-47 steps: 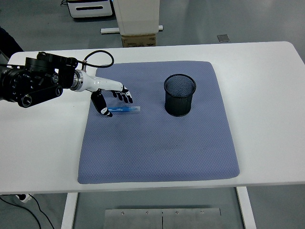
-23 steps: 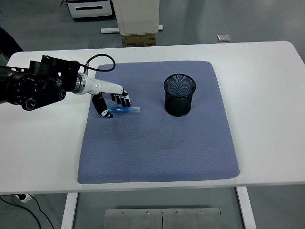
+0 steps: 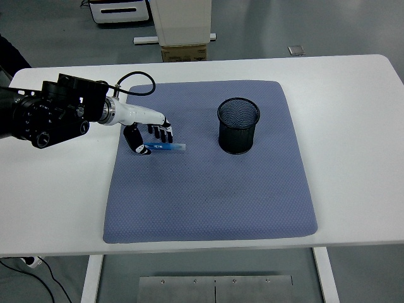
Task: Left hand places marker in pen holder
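The grasp is in hand: the left hand (image 3: 149, 130) has its fingers (image 3: 165, 133) curling over the blue marker (image 3: 164, 147), which lies flat on the mat (image 3: 208, 189), left of the pen holder (image 3: 238, 125), not visibly clamped. Next: pinch firmly, lift, carry to the holder.

Looks like a robotics lab or test bay, not a home. Grey sealed concrete floor (image 3: 328, 28) all round, bare white height-adjustable tabletop (image 3: 353, 126) on a metal frame, blue padded mat (image 3: 208, 196) laid out as a work surface. At 12 o'clock: white equipment pedestal (image 3: 180, 22) with a cardboard box (image 3: 183, 53) at its base; at 11 o'clock a white machine casing (image 3: 120, 9).
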